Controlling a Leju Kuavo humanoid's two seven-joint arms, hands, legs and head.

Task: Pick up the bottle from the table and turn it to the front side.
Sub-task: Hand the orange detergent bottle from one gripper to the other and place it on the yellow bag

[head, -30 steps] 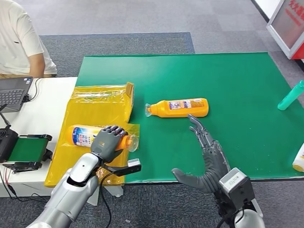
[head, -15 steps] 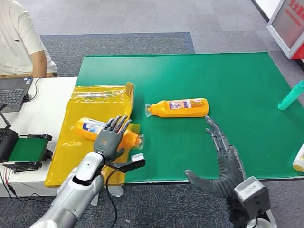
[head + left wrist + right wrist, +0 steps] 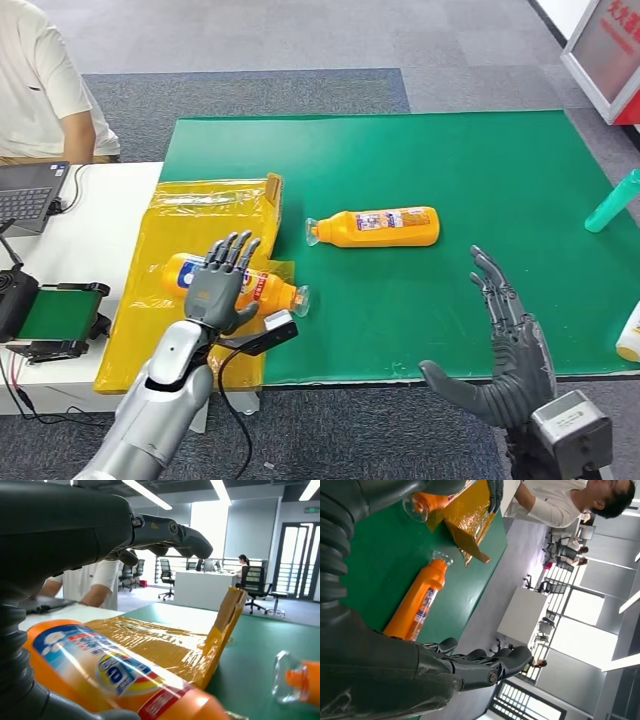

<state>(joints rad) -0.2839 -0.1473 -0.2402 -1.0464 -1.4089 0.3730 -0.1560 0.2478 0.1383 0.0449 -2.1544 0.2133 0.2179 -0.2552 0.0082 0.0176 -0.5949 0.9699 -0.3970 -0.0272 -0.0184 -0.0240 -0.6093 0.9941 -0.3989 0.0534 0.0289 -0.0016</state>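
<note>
Moments after its release, an orange bottle (image 3: 241, 285) lies on its side on yellow plastic wrap (image 3: 192, 230) at the left edge of the green mat (image 3: 453, 180), clear cap toward the middle of the table. The robot's left hand (image 3: 219, 282) has lifted off it — a second ago the fingers were wrapped over the bottle's body; now they are spread and raised above it, holding nothing. The bottle has rolled in that time, and its label appears to face more upward than before, which suggests the turn on this bottle is done or nearly so. The right hand (image 3: 509, 345) has moved to the right along the near edge of the mat, fingers apart and empty, well clear of a second orange bottle (image 3: 373, 226) lying untouched mid-mat.

From the left wrist, the printed label of the near bottle (image 3: 113, 672) fills the foreground, glossy and readable in part — detail the head view leaves too small to judge — with the open fingers (image 3: 170, 532) arched above and apart from it. The right wrist view shows the second bottle (image 3: 416, 602) from its side, plus a seated person (image 3: 561, 505) beyond the table. A teal bottle (image 3: 613, 203) lies at the mat's far right edge in the head view.
</note>
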